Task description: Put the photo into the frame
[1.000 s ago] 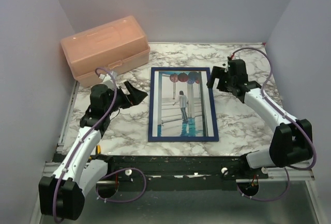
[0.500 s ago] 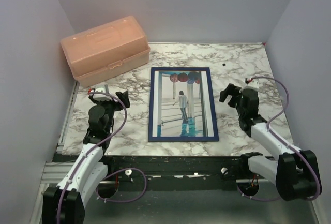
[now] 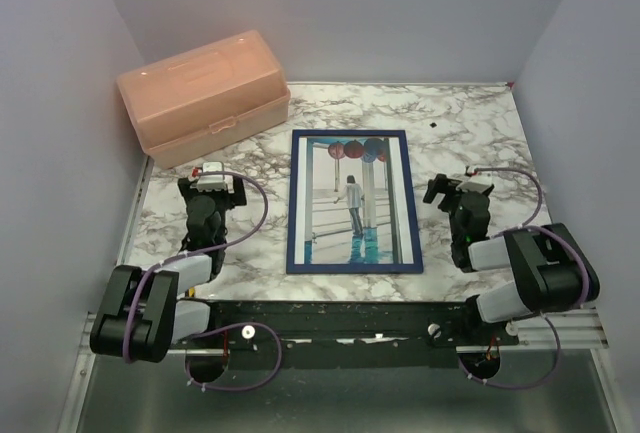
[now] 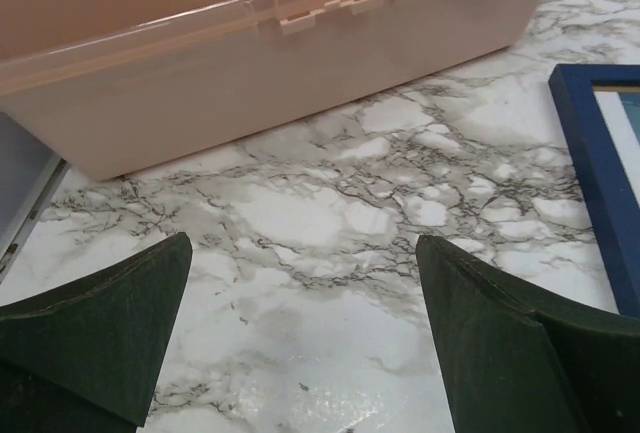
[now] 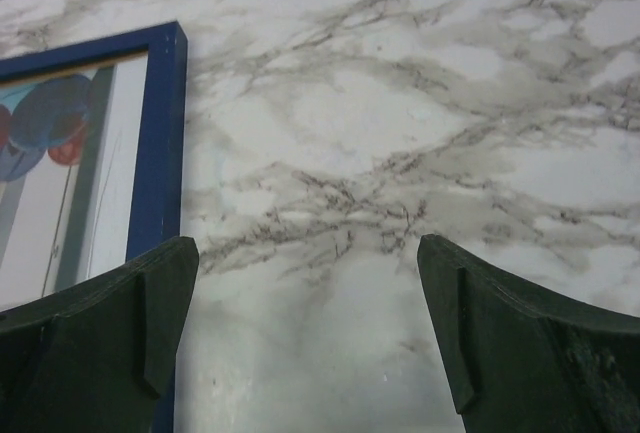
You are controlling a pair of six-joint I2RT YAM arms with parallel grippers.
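I see a white marble-patterned table (image 3: 470, 133) boxed in by plain pale grey walls (image 3: 350, 13) on three sides, evenly lit.

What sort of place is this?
Probably a lab robot workcell: plain walls box in a marble-patterned table, with a left arm and a right arm bolted at its near edge.

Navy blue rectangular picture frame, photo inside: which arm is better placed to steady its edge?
Right, probably. The open right gripper sits close beside the navy blue rectangular picture frame, at its right rail. The open left gripper stands farther off, facing the peach plastic box.
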